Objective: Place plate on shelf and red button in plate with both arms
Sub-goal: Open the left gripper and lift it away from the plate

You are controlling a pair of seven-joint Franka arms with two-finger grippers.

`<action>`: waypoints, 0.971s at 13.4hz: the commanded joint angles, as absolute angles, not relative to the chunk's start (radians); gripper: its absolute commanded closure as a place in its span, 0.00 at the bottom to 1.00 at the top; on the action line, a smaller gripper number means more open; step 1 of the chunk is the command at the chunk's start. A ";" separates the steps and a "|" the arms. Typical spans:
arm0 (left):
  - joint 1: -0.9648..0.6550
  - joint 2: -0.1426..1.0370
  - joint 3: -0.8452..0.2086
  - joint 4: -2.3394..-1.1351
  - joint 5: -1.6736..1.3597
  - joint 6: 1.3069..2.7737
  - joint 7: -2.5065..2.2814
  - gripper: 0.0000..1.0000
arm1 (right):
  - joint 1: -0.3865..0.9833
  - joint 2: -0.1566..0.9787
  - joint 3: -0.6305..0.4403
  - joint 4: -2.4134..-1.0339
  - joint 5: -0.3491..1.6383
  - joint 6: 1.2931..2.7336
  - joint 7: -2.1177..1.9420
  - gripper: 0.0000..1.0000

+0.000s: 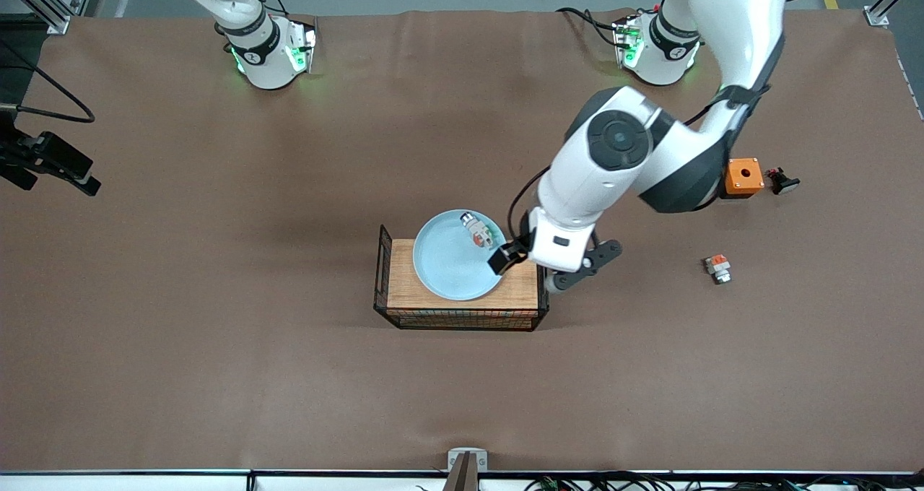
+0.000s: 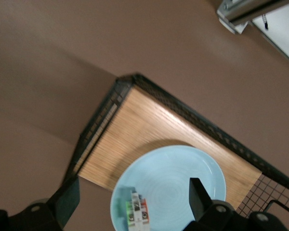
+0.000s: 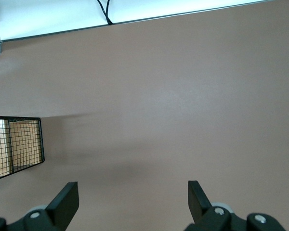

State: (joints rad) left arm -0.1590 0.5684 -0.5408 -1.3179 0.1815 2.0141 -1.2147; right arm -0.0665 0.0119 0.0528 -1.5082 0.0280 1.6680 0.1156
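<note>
The pale blue plate (image 1: 455,263) (image 2: 183,168) lies on the wooden top of the wire basket (image 1: 404,296) (image 2: 144,130). The red button (image 1: 478,232) (image 2: 137,212) lies in the plate, near the rim toward the robots' bases. My left gripper (image 1: 516,249) (image 2: 133,190) hangs open high above the plate. The button sits well below its fingers and is not gripped. In the right wrist view, my right gripper (image 3: 132,192) is open and empty over bare table, with a corner of the basket (image 3: 14,144) beside it. The front view shows it at the left edge.
Toward the left arm's end of the table stand an orange box with a hole (image 1: 743,175) and a small black part (image 1: 782,181). A stubby white piece with an orange top (image 1: 717,267) lies nearer the front camera. My right gripper hangs over the table's other end.
</note>
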 commanded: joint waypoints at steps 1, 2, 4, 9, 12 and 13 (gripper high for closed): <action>-0.088 0.465 -0.548 -1.330 0.195 1.918 -1.128 0.00 | -0.075 0.031 0.063 -1.476 0.015 1.655 0.104 0.00; -0.053 0.428 -0.546 -1.331 0.193 1.875 -1.068 0.00 | -0.075 0.031 0.063 -1.476 0.015 1.655 0.104 0.00; 0.026 0.376 -0.543 -1.333 0.196 1.791 -0.920 0.00 | -0.075 0.031 0.063 -1.476 0.015 1.655 0.104 0.00; 0.280 0.232 -0.545 -1.333 0.190 1.614 -0.551 0.00 | -0.077 0.031 0.063 -1.476 0.015 1.657 0.104 0.00; 0.398 0.160 -0.545 -1.331 0.146 1.485 -0.374 0.00 | -0.077 0.031 0.063 -1.476 0.015 1.657 0.104 0.00; 0.446 0.140 -0.543 -1.333 0.076 1.473 -0.311 0.00 | -0.077 0.031 0.063 -1.476 0.014 1.657 0.104 0.00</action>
